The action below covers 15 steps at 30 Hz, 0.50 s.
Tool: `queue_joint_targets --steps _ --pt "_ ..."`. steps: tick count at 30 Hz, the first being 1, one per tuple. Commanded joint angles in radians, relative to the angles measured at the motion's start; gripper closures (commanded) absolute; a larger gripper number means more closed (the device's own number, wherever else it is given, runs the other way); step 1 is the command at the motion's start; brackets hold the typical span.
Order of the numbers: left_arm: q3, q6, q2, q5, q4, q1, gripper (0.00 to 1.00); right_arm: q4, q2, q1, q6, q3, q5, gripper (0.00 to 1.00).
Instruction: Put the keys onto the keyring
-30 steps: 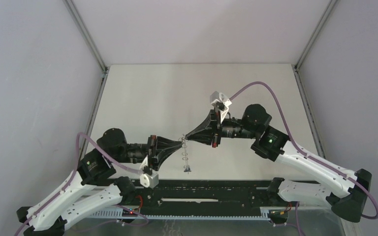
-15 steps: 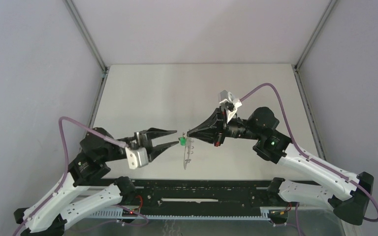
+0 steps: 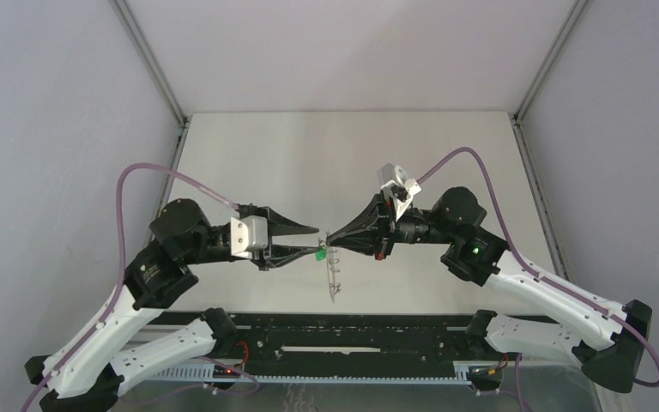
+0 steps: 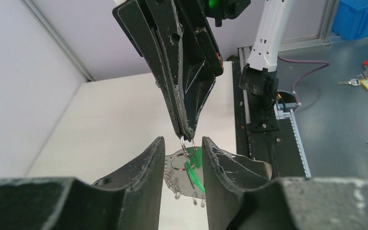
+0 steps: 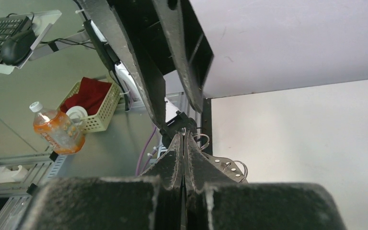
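Note:
My right gripper [image 3: 329, 237] is shut on a small wire loop at the top of the keyring [image 3: 335, 276], which hangs edge-on above the table. In the right wrist view the gripper [image 5: 183, 136] is pressed shut, and the grey band [image 5: 225, 167] with its loops shows beside it. The green-headed key [image 3: 318, 254] hangs from a loop by the ring's top. My left gripper [image 3: 316, 240] is open, with one finger on each side of the key. In the left wrist view [image 4: 182, 141] the ring [image 4: 178, 181] and the green key [image 4: 192, 177] hang between the fingers. The blue-headed key is out of view.
The white table [image 3: 309, 163] is enclosed by grey walls with metal corner posts [image 3: 150, 64]. A black rail [image 3: 352, 330] with both arm bases runs along the near edge. The right arm's purple cable [image 3: 455, 150] arcs above its wrist.
The left gripper let go at the ring, opened and drew back to the left. It has since risen and come back with its open fingers around the green key. The right gripper kept hold.

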Motion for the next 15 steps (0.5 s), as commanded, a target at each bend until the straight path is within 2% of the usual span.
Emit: queue_joint_targets --steps 1,4,10,15 --pt "0.067 -0.012 0.026 0.050 -0.024 0.007 0.60 0.018 -0.002 0.012 -0.043 0.058 -0.039 1.00" --pt "0.074 0.008 0.045 0.084 -0.051 0.007 0.62 0.020 -0.003 0.012 -0.044 0.060 -0.037 1.00" --pt "0.066 0.007 0.060 0.079 -0.082 0.009 0.73 0.016 -0.007 0.014 -0.051 0.060 -0.026 1.00" --pt "0.066 -0.014 0.060 0.069 -0.094 0.012 0.75 0.014 -0.010 0.014 -0.062 0.060 -0.017 1.00"
